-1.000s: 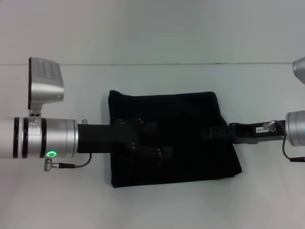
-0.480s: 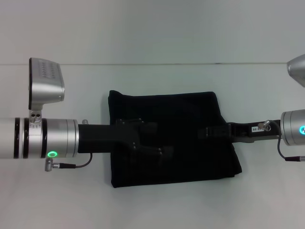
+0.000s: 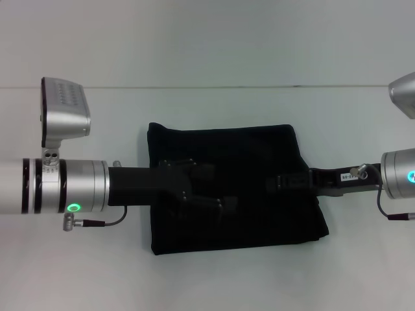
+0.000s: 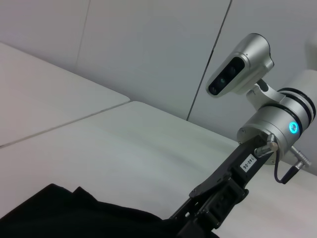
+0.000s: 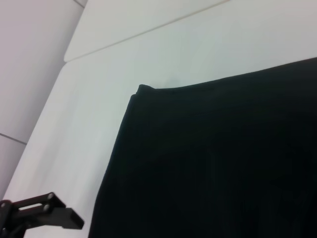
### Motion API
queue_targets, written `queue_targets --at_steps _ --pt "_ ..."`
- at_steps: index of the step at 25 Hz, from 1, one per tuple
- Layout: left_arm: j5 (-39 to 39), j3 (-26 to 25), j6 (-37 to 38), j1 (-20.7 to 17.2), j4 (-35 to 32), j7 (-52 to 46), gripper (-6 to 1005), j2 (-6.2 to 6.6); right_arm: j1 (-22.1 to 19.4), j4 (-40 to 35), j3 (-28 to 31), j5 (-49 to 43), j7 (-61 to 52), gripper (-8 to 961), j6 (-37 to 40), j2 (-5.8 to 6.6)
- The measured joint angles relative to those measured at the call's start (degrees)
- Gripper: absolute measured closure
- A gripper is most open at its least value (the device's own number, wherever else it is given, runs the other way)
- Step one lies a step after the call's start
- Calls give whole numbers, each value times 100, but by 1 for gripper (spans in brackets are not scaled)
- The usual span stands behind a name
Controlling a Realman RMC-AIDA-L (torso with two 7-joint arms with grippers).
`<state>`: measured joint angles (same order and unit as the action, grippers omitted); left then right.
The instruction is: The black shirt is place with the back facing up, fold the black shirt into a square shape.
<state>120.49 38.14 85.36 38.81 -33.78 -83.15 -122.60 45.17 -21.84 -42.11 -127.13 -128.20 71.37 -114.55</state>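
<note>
The black shirt [image 3: 237, 162] lies folded into a roughly square shape on the white table [image 3: 214, 58]. My left gripper [image 3: 214, 189] reaches in from the left and sits low over the shirt's left-middle, its two fingers spread apart with nothing between them. My right gripper [image 3: 275, 183] reaches in from the right over the shirt's right-middle; it shows dark against the fabric. The right gripper's body [image 4: 218, 203] also shows in the left wrist view above the shirt's edge [image 4: 59, 208]. The right wrist view shows the shirt's flat surface and one corner [image 5: 208, 163].
White table all around the shirt, with a seam line [image 3: 214, 86] running across behind it. A silver camera housing [image 3: 63, 110] sits on the left arm and another [image 3: 403, 94] on the right arm. A black bracket part [image 5: 42, 214] shows beside the shirt in the right wrist view.
The right gripper has slid a little leftward, farther over the shirt. The left gripper has shifted slightly right and toward the back. The shirt has not moved.
</note>
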Motion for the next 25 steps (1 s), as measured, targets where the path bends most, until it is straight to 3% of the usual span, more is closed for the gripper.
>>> queue_targets --at_steps 25 --pt "4 0 -37 66 65 9 49 -4 -61 30 -268 -7 -127 90 -205 7"
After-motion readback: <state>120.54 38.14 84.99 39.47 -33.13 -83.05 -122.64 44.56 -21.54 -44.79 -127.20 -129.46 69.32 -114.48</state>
